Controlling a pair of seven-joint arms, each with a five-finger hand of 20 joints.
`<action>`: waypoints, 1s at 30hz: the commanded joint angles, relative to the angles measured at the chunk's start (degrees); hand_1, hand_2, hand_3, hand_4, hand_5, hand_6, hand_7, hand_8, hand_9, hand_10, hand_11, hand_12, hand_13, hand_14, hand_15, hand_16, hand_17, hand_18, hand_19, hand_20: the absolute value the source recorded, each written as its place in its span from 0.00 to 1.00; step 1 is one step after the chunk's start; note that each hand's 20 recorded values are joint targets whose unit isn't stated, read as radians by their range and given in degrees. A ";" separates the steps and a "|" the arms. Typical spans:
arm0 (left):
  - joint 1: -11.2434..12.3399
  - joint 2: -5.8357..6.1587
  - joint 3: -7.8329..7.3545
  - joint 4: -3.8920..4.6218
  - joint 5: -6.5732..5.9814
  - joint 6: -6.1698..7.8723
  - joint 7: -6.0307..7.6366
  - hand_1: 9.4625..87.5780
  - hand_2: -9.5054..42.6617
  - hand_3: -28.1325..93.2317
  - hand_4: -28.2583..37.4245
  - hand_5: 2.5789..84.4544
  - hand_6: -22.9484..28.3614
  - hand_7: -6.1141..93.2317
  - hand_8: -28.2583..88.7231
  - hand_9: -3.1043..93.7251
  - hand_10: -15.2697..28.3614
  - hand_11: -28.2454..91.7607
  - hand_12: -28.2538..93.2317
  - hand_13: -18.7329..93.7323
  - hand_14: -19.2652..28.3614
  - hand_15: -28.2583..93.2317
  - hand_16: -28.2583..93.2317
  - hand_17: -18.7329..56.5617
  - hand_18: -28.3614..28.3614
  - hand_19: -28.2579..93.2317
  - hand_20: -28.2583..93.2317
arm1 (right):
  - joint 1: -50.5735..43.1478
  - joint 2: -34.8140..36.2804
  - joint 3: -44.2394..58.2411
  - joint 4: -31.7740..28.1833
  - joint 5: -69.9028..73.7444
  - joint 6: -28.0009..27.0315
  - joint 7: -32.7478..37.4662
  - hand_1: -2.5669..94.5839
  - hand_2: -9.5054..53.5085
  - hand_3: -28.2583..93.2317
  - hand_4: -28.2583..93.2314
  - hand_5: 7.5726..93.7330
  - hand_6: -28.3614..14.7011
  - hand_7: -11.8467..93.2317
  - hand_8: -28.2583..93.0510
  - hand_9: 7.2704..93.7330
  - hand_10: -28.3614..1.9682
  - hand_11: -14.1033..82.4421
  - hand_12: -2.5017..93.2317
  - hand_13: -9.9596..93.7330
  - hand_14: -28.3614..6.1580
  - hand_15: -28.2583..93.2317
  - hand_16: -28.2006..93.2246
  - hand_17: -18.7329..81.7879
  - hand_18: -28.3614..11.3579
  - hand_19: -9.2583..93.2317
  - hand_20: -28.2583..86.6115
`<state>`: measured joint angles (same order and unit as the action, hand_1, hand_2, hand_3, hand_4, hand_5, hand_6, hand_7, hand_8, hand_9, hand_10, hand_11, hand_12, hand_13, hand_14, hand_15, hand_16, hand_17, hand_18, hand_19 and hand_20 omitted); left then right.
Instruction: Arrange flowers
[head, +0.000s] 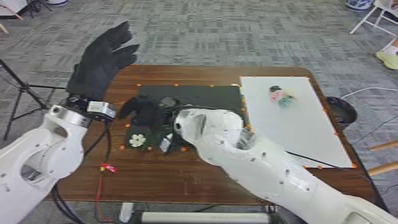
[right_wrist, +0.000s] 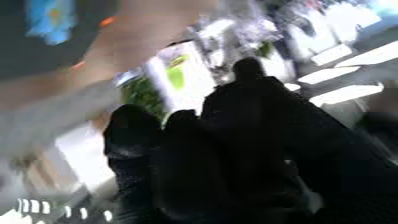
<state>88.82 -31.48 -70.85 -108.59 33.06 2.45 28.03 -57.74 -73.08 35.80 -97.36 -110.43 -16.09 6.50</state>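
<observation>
See 1 black-gloved left hand (head: 96, 70) open at upper left, 1 black-gloved right hand (head: 153, 114) left of centre.
Holding nothing visible in the left, fingers loosely extended and well above the brown wooden table (head: 151, 182); the right is nearly closed, cannot tell whether gripping, over the dark rectangular mat (head: 209, 94). Note 1 white petalled flower (head: 137, 140) on that mat, left and below the middle of the frame, near the right hand.
</observation>
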 joint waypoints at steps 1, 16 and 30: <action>3.54 0.01 -2.32 -0.93 -0.28 1.60 0.06 0.23 0.10 0.77 0.05 0.26 0.48 0.22 0.17 0.22 0.57 0.35 0.39 0.31 0.68 0.43 0.28 0.11 0.83 0.53 0.33 | -7.65 12.22 6.93 -3.57 24.32 -5.53 -4.16 0.35 0.40 1.00 0.18 0.53 0.75 0.26 0.13 0.82 0.54 0.81 0.42 0.85 0.56 0.98 0.49 0.56 0.13 1.00 0.69; 1.00 0.22 -0.35 -0.37 -0.53 1.11 0.50 0.23 0.11 0.77 0.05 0.26 0.48 0.22 0.17 0.22 0.57 0.35 0.39 0.31 0.68 0.43 0.28 0.11 0.83 0.53 0.33 | -12.32 11.17 6.38 -3.55 13.05 -11.19 -2.15 0.32 0.48 1.00 0.19 0.49 0.72 0.25 0.13 0.85 0.54 0.85 0.35 0.88 0.57 0.99 0.48 0.59 0.12 1.00 0.71; 0.29 0.19 0.22 -0.42 -0.31 0.72 0.53 0.23 0.11 0.77 0.05 0.26 0.48 0.22 0.18 0.22 0.57 0.34 0.39 0.31 0.68 0.43 0.28 0.11 0.83 0.53 0.33 | -12.27 8.59 4.20 -2.11 -1.84 -15.06 -1.21 0.30 0.48 1.00 0.21 0.45 0.72 0.25 0.12 0.89 0.55 0.85 0.34 0.92 0.62 0.98 0.48 0.64 0.12 1.00 0.73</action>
<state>88.86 -30.91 -70.01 -108.59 32.69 3.71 28.28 -69.34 -63.26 41.00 -99.59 -107.42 -28.59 4.55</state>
